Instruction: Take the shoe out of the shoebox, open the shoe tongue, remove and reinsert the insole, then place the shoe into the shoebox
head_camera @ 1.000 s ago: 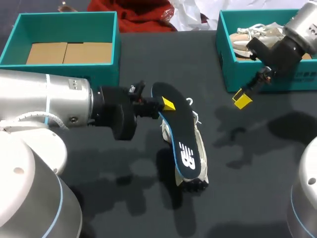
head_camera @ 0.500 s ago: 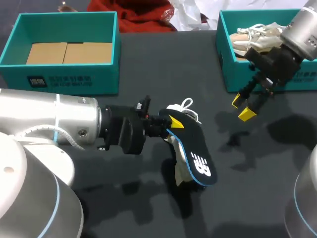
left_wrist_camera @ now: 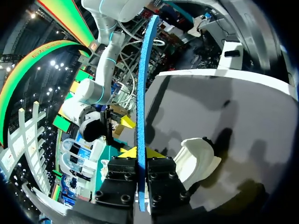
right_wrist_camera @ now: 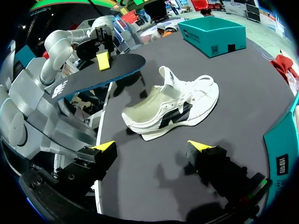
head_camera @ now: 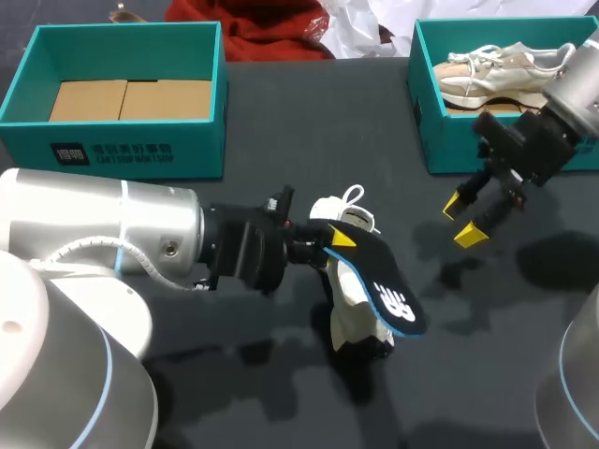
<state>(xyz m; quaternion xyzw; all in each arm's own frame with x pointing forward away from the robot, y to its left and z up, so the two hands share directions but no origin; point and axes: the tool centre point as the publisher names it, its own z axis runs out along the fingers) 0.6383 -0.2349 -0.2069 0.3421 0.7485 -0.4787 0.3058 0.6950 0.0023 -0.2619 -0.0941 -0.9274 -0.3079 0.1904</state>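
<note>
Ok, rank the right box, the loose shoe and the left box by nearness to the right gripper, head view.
1. Right box, just beyond the right gripper.
2. Loose shoe, mid-table.
3. Left box, far left corner.

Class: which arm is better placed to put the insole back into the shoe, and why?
Probably left: the left gripper is shut on the insole, over the shoe. The right gripper is open, empty, farther off.

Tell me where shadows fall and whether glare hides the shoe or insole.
Head view: soft shadows on the table beside the insole, shoe and right pincer; no glare on shoe or insole. Right wrist view: shoe evenly lit, faint shadow beneath it. Left wrist view: dark shadows beside the shoe, insole free of glare.
</note>
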